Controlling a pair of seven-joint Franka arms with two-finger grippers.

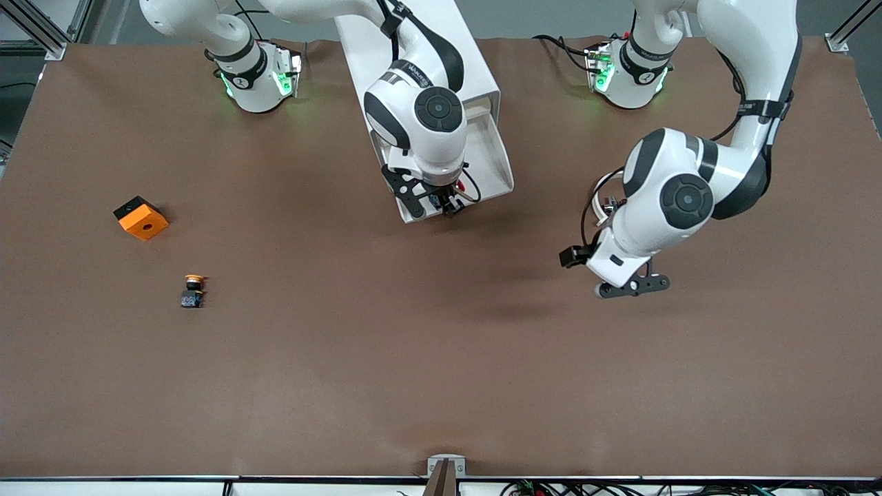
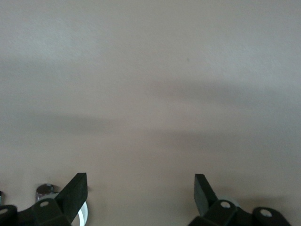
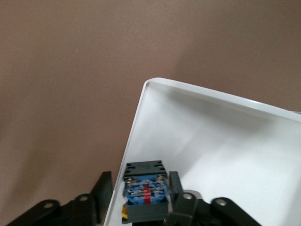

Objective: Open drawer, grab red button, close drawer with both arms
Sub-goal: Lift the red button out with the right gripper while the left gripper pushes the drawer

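1. Two arms share my brown tabletop, which fills the front view.
2. The white cabinet stands between the arm bases, with its drawer pulled out toward the front camera.
3. The left arm waits over bare tabletop toward its own end. The left gripper hangs with its jaws wide apart and nothing between them; the left wrist view shows only brown surface between the fingertips.
4. The right gripper sits low over the drawer's front corner. In the right wrist view its jaws are closing on the button, not yet gripping the black blocky body, just inside the drawer's white wall. I cannot make out the cap's colour from here.
5. An orange cube with a hole lies toward the right arm's end of the tabletop.
6. A yellow-capped button lies near the cube, nearer to the front camera.
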